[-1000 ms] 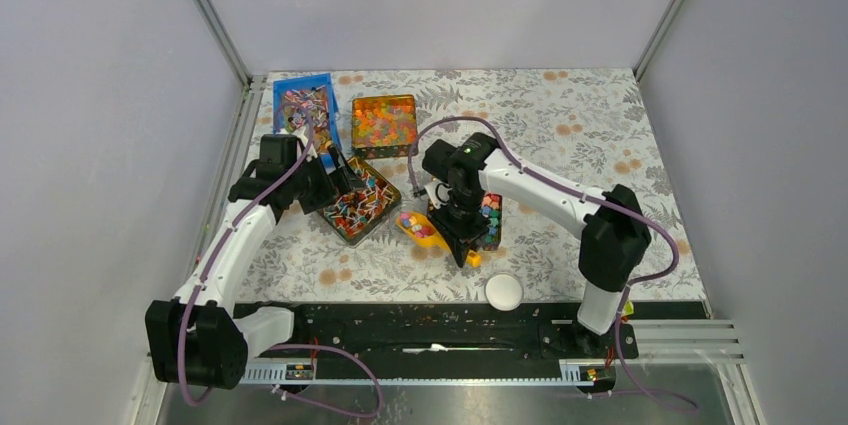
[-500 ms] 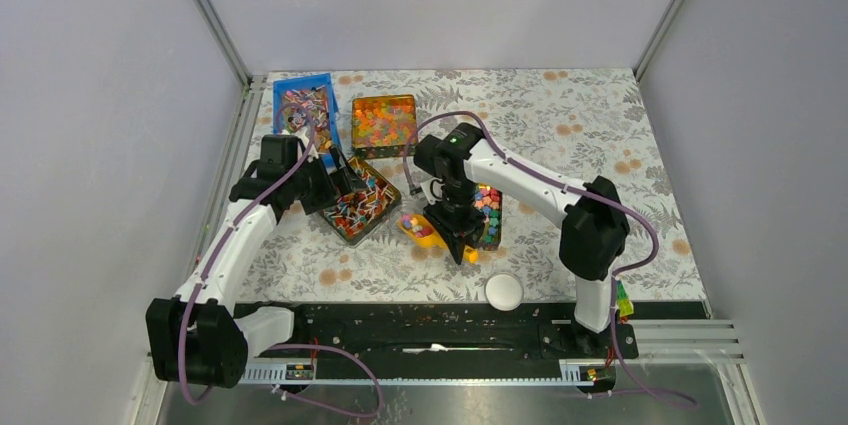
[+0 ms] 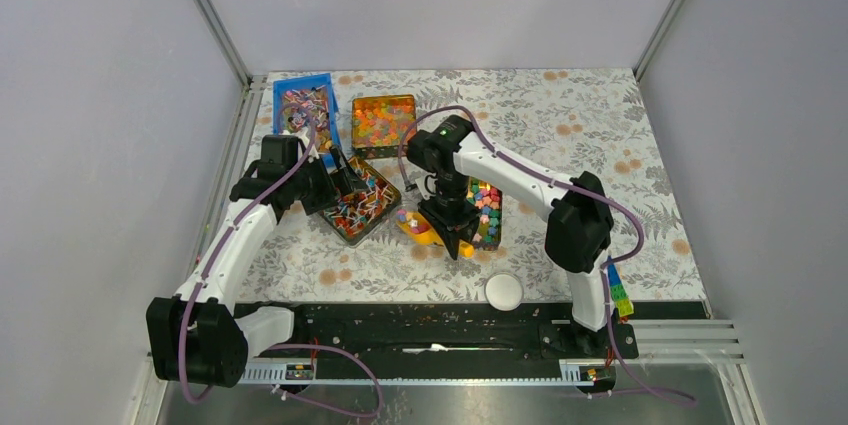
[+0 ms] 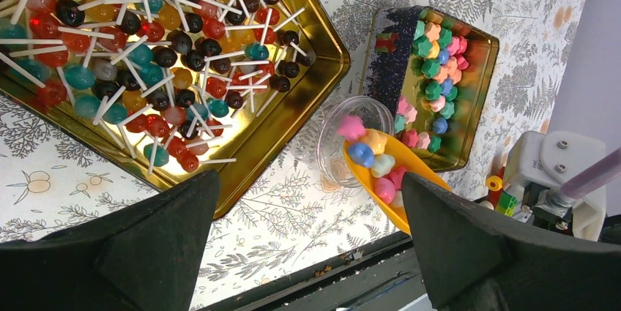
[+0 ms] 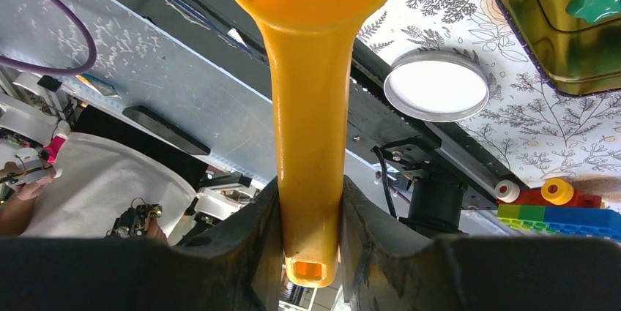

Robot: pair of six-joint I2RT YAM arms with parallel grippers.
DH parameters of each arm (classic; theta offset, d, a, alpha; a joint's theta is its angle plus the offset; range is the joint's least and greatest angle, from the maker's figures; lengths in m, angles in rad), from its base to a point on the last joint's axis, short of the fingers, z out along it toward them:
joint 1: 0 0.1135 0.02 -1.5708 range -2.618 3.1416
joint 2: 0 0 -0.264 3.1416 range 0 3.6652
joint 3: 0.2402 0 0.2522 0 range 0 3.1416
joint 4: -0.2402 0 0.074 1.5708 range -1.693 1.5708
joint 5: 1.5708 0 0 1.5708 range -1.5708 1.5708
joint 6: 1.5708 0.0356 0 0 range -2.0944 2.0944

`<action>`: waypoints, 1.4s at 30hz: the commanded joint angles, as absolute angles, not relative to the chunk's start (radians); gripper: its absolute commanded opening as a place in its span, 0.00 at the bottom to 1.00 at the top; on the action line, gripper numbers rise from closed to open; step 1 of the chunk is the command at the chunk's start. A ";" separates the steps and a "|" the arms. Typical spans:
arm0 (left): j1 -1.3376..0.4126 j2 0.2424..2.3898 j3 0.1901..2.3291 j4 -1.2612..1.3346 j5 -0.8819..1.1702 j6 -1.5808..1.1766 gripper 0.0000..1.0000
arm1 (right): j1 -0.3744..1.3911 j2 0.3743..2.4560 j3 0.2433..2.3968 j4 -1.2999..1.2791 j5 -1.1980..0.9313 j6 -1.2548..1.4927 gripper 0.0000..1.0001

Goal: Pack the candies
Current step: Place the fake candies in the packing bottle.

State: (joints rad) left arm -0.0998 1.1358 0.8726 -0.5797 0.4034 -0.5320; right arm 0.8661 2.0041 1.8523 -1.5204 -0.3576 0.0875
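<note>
**Item:** candies, heaped in yellow scoop, bowl tip over clear cup rim. Handle runs away from cup into right tool, clamped on it. Left tool gaping, empty, farther from the cup.
</note>
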 commanded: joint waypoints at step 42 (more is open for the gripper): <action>-0.234 1.257 0.878 -0.392 0.542 -0.582 0.95 | 0.768 1.758 1.739 -1.440 -0.371 0.136 0.00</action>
State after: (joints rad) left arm -0.1669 1.2160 0.8406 -0.4793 0.5022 -0.5564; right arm 0.8307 1.8469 1.7611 -1.4788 -0.3614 0.1242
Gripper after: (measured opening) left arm 0.963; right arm 0.352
